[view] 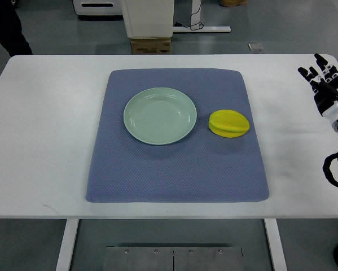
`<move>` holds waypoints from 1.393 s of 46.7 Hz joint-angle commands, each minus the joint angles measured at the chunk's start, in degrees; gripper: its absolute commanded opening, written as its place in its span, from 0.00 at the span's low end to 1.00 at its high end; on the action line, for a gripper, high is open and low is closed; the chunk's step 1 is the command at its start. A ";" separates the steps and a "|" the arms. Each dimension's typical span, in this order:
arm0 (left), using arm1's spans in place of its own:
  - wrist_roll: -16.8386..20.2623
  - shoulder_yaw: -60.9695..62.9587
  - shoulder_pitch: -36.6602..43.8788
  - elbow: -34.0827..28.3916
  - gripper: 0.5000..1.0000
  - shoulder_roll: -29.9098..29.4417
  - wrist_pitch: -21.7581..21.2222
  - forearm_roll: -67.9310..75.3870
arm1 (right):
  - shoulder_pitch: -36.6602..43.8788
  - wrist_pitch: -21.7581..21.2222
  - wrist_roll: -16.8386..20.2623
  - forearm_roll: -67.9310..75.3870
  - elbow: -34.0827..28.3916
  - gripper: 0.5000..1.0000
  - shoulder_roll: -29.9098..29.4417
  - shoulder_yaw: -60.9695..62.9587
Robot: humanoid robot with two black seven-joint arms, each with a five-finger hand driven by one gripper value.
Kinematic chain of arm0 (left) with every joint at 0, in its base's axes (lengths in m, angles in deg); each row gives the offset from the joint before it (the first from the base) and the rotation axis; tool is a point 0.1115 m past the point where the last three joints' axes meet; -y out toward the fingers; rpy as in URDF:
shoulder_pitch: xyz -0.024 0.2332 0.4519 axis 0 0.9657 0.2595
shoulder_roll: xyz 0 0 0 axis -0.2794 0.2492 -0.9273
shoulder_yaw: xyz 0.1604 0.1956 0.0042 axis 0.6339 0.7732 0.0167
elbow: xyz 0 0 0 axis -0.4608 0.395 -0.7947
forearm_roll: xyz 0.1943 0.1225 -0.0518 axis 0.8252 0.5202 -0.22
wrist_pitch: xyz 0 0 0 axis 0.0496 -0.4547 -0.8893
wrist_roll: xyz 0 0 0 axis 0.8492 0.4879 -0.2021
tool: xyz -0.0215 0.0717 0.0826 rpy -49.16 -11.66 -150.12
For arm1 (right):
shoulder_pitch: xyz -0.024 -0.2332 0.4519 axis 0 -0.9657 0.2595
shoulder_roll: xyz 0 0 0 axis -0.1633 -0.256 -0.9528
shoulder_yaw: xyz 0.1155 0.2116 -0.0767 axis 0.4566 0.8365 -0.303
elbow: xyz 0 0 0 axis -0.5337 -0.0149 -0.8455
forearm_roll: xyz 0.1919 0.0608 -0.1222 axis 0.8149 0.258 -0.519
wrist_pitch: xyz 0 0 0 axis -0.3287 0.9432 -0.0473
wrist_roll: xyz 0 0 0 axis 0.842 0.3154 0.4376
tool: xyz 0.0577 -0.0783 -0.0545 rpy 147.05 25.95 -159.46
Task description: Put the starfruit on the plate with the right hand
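Reaching across the wide white bench [39,130] and the blue-grey quilted fabric mat [174,169], I see the round pale green plate [160,116] empty, and the ridged yellow starfruit [229,123] lying on the mat just beside the plate's right rim. My right hand [322,76] sits at the bench's right edge, well apart from the fruit, black fingers [311,71] spread and holding nothing. I judge the slick ribs could roll out of a shallow pinch, or my approach could nudge the fruit against the plate.
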 commanded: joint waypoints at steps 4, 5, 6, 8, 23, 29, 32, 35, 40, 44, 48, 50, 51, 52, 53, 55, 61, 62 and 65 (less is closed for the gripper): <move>0.00 -0.08 0.00 -0.17 1.00 0.00 -0.54 0.00 | 0.02 0.00 0.00 0.00 0.00 1.00 0.08 0.00; 0.00 -0.08 0.00 -0.17 1.00 0.00 -0.80 -0.08 | 0.02 0.00 0.00 0.00 0.00 1.00 -0.01 0.00; 0.00 -0.08 0.00 -0.17 1.00 0.00 -0.98 -0.09 | 0.02 0.00 0.00 0.00 0.00 1.00 -0.01 0.00; 0.00 -0.08 0.00 -0.17 1.00 0.00 -1.16 -0.09 | 0.02 0.00 0.00 0.00 0.00 1.00 -0.01 0.00; 0.00 0.09 0.87 -0.17 1.00 0.00 -0.98 0.00 | 0.02 0.00 0.00 0.00 0.00 1.00 0.08 0.00; 0.00 0.09 1.05 -0.17 1.00 0.00 -0.98 0.00 | -0.06 0.00 0.00 0.00 0.00 1.00 0.17 0.00; 0.00 0.09 0.96 -0.08 1.00 0.00 -0.98 0.00 | -0.06 0.00 0.00 0.00 0.00 1.00 0.17 0.00; 0.00 0.09 0.96 -0.08 1.00 0.00 -0.98 0.09 | -0.06 0.00 0.00 0.00 0.00 1.00 0.17 0.00; 0.00 0.09 0.96 -0.17 1.00 0.00 -0.98 0.00 | -0.06 0.00 -0.09 0.00 0.00 1.00 0.17 0.00; 0.00 0.09 0.96 -0.17 1.00 0.00 -0.98 0.00 | -0.06 -0.09 -0.09 0.00 0.00 1.00 0.08 0.00; 0.00 0.09 0.96 -0.17 1.00 0.00 -0.98 0.00 | -0.06 0.00 -0.09 0.00 0.00 1.00 0.08 0.00; 0.00 0.09 0.96 -0.08 1.00 0.00 -0.98 0.00 | -0.06 0.00 -0.09 0.00 -0.26 1.00 0.08 0.00; 0.00 0.09 0.96 -0.08 1.00 0.00 -0.98 0.00 | -0.06 0.00 -0.09 0.00 -0.53 1.00 0.08 0.00; 0.00 0.09 0.96 -0.08 1.00 0.00 -0.98 0.00 | -0.06 0.00 -0.09 0.00 -0.88 1.00 0.08 0.09; 0.00 0.09 0.96 -0.08 1.00 0.00 -0.98 0.00 | -0.06 0.09 -0.18 0.00 -1.23 1.00 0.08 0.09; 0.00 0.00 0.96 -0.08 1.00 0.00 -0.98 0.00 | -0.06 0.17 -0.18 0.00 -1.84 1.00 0.17 0.09; 0.00 0.09 0.96 -0.17 1.00 0.00 -0.98 0.00 | -0.50 0.44 -0.53 0.09 -2.99 1.00 1.05 0.09; 0.00 0.09 0.96 -0.17 1.00 0.00 -0.98 0.00 | -0.50 0.44 -0.53 0.09 -2.99 1.00 1.13 0.09; 0.00 0.00 0.96 -0.17 1.00 0.00 -0.98 0.00 | -0.59 0.53 -0.62 0.09 -2.99 1.00 1.22 0.09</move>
